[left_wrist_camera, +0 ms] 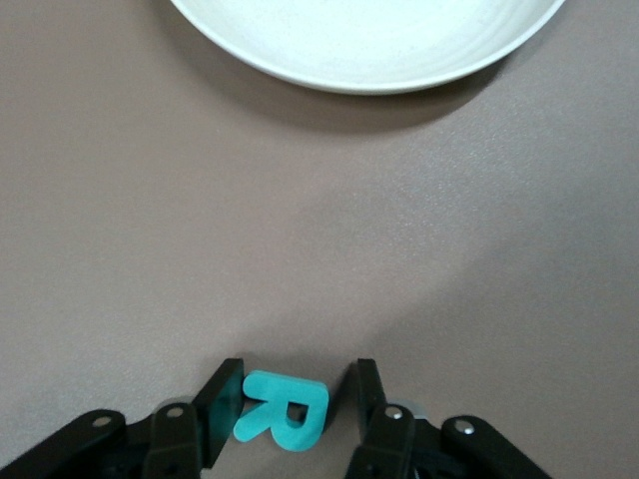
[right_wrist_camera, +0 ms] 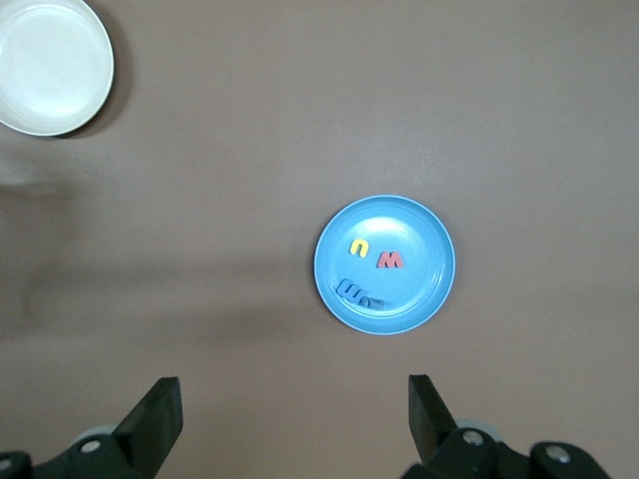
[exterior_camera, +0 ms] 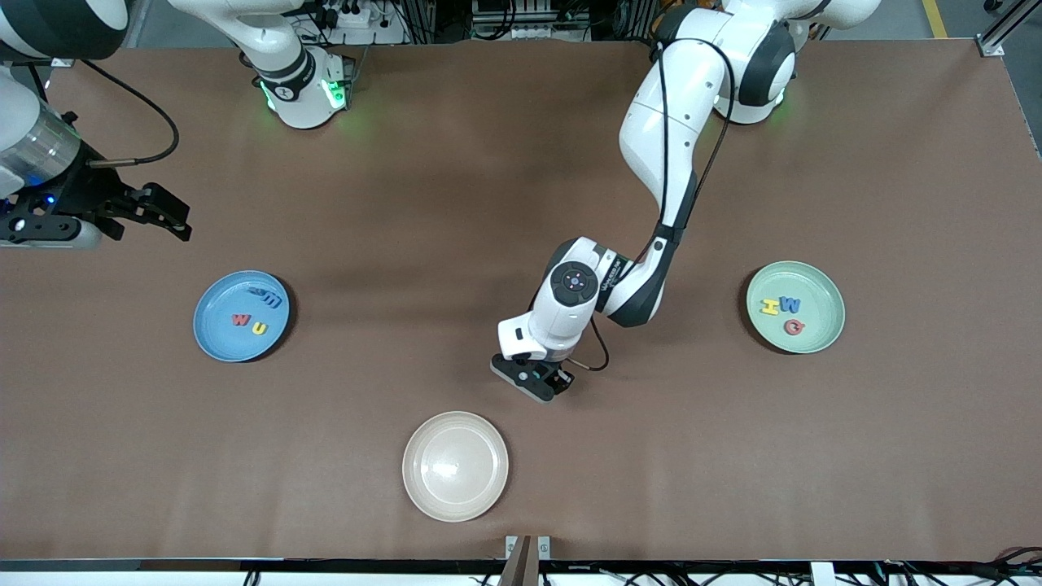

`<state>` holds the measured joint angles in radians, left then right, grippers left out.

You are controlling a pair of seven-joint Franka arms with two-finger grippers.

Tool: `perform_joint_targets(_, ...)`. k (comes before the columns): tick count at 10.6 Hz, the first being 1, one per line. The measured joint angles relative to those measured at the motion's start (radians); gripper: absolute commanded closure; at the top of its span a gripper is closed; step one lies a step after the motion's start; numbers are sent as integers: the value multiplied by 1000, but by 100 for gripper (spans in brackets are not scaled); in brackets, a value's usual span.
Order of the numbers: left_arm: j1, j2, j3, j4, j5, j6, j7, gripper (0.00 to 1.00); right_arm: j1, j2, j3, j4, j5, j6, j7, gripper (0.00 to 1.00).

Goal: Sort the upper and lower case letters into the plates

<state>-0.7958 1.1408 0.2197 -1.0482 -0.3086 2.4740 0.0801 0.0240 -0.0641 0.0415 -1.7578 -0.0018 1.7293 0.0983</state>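
Observation:
A teal upper-case letter R [left_wrist_camera: 285, 411] lies on the table between the fingers of my left gripper [left_wrist_camera: 290, 399], which is about half open around it. In the front view that gripper [exterior_camera: 539, 382] is low over the table near the cream plate and hides the R. The blue plate [exterior_camera: 218, 330] at the right arm's end holds four small letters: one red, one yellow and two blue. The mint green plate [exterior_camera: 816, 283] at the left arm's end holds three letters. My right gripper [exterior_camera: 181, 218] hangs open and empty over bare table beside the blue plate [right_wrist_camera: 421, 291].
A cream-white plate [exterior_camera: 455, 465] with nothing in it sits nearest the front camera, just ahead of the left gripper; its rim [left_wrist_camera: 369, 85] shows in the left wrist view. Wide brown tabletop lies between the three plates.

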Motion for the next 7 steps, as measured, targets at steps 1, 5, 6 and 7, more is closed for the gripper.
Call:
perform_joint_targets(1, 0, 0, 0, 0, 0, 0, 0, 46, 0, 0, 0, 0, 0, -4, 0, 0)
perform_joint_targets(5, 0, 0, -6, 1, 0, -2, 1, 43, -5, 1, -1, 0, -1, -15, 0, 0)
perform_joint_targets(6, 0, 0, -9, 2, 0, -3, 2, 41, -6, 2, -1, 0, -1, -17, 0, 0)
perform_joint_targets(7, 0, 0, -12, 3, 0, -6, 3, 41, -7, 2, -1, 3, -2, -18, 0, 0)
